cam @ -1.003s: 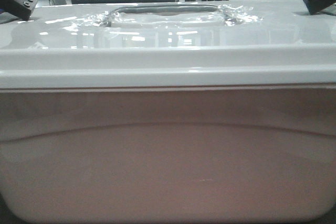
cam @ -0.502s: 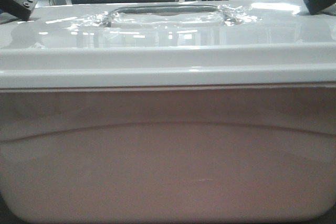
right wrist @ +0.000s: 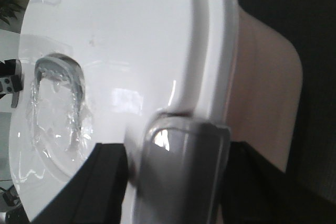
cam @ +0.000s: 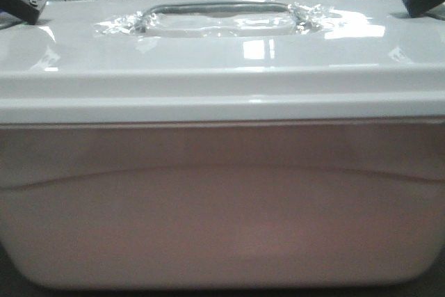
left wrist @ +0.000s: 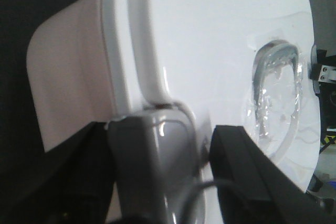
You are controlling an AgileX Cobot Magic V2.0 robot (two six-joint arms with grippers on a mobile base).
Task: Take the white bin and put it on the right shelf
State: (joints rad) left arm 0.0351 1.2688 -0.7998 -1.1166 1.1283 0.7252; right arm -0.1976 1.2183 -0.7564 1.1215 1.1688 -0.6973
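We observed the white bin (cam: 222,206) close before the front camera, lid on, with its recessed handle (cam: 219,10) on top. The left gripper (left wrist: 163,169) had its fingers clamped across the rim at the gray end latch (left wrist: 157,145). The right gripper (right wrist: 176,174) gripped the opposite latch (right wrist: 184,148) likewise.

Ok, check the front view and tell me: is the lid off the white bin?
No, the lid sits closed on the white bin, overlapping its top edge all along the front.
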